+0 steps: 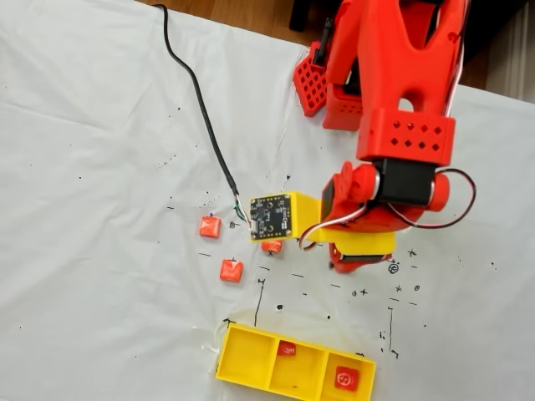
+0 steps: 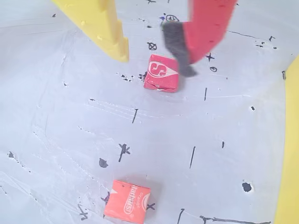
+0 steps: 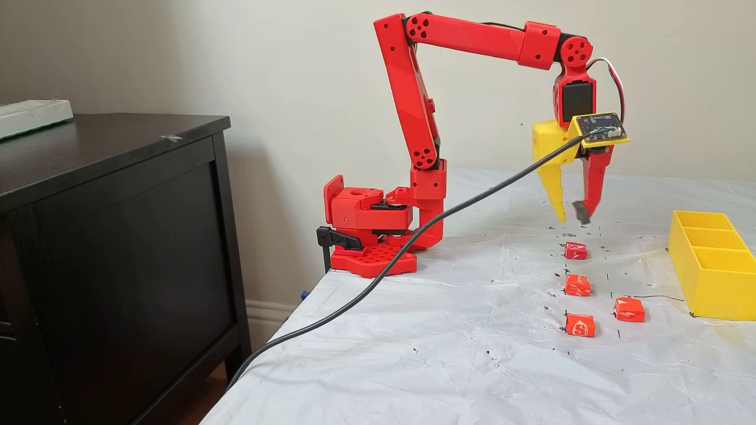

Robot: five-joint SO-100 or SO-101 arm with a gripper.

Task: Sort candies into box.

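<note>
Now the gripper (image 3: 572,217) hangs open and empty. A red candy (image 2: 161,73) sits right under it, nearer the red finger (image 2: 205,28). It must drop straight down.

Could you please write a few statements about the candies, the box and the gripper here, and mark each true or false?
1. The gripper holds a candy between its fingers. False: it is open and empty, above the deep red candy on the table cover.
2. Four candies lie loose on the table cover. True, as the side-on fixed view shows.
3. All three compartments of the yellow box hold a candy. False: in the top-down fixed view the left compartment is empty; the middle and right ones hold one candy each.
4. One gripper finger is yellow and the other red. True.
5. The black cable runs to the small circuit board on the gripper. True.
</note>
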